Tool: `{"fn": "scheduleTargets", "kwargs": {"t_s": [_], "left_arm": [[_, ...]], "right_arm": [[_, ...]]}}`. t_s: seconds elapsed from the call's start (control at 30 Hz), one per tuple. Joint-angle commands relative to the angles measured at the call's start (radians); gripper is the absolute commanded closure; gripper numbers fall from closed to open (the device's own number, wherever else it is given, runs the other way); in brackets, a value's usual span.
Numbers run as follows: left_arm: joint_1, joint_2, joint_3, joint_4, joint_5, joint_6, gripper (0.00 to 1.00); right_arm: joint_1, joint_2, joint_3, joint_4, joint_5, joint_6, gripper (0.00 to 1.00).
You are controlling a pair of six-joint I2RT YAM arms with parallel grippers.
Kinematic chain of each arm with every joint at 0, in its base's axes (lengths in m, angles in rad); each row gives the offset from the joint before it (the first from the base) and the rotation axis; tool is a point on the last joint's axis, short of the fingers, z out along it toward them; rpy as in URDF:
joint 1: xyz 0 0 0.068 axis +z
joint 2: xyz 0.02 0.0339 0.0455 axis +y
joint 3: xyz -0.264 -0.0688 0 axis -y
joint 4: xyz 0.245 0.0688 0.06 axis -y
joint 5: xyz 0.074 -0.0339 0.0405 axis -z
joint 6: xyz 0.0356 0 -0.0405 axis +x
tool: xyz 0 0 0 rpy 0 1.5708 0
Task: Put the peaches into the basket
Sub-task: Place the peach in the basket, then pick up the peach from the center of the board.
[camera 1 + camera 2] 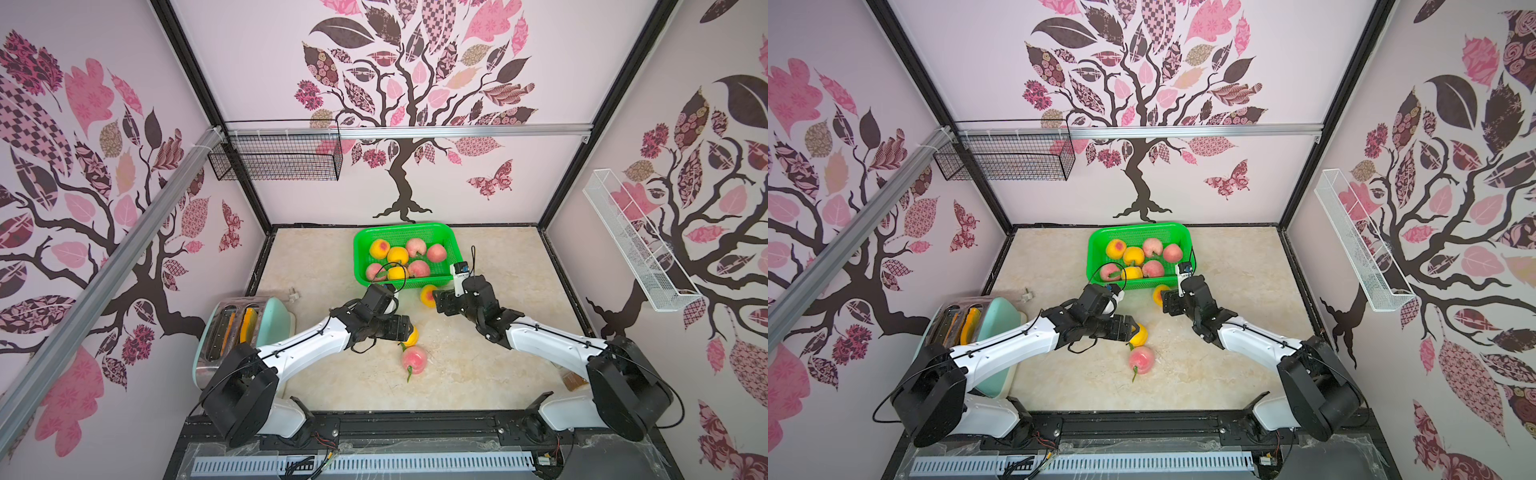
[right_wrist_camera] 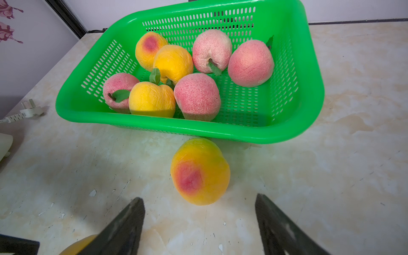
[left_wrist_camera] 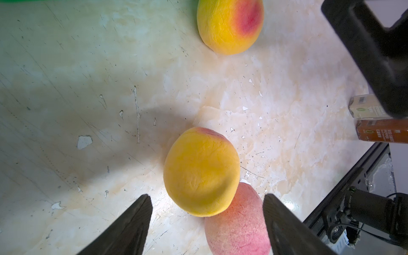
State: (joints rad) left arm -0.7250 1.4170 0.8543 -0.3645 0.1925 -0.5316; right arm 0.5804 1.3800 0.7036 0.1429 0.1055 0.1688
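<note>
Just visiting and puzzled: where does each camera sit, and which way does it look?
Top views: high above the arms' bases, looking down on the table; both show the left arm, right arm and basket.
Left wrist: on the left arm; the open left gripper shows in front, aimed at a yellow peach beside a pink peach.
Right wrist: on the right arm; the open right gripper shows in front, aimed at a red-spotted peach beside the basket.
Shared: the red-spotted peach appears in all four.

The arms (image 1: 299,347) are clad in white, with black joints and thin black cables. The left pincer (image 3: 206,198) and right pincer (image 2: 198,199) are fitted with black wedge fingers (image 3: 128,227).
</note>
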Motion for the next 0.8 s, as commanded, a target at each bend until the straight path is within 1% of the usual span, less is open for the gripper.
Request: {"fn": "scheduleTargets", "kwargs": {"t_s": [0.0, 0.27, 0.47, 0.77], "left_arm": [[-0.012, 0.016, -0.013, 0.019, 0.006, -0.005, 0.17], [-0.025, 0.05, 0.0, -0.002, -0.022, 0.008, 0.17], [-0.028, 0.061, 0.011, -0.007, -0.021, 0.005, 0.17], [-0.047, 0.138, 0.054, -0.031, -0.02, 0.025, 0.18]], "right_arm": [[0.004, -0.004, 0.01, -0.006, 0.0, 0.005, 0.19], [0.004, -0.001, 0.01, -0.008, 0.0, 0.006, 0.19], [0.004, 0.007, 0.016, -0.011, -0.006, 0.005, 0.19], [0.005, -0.004, 0.013, -0.013, 0.0, 0.003, 0.19]]}}
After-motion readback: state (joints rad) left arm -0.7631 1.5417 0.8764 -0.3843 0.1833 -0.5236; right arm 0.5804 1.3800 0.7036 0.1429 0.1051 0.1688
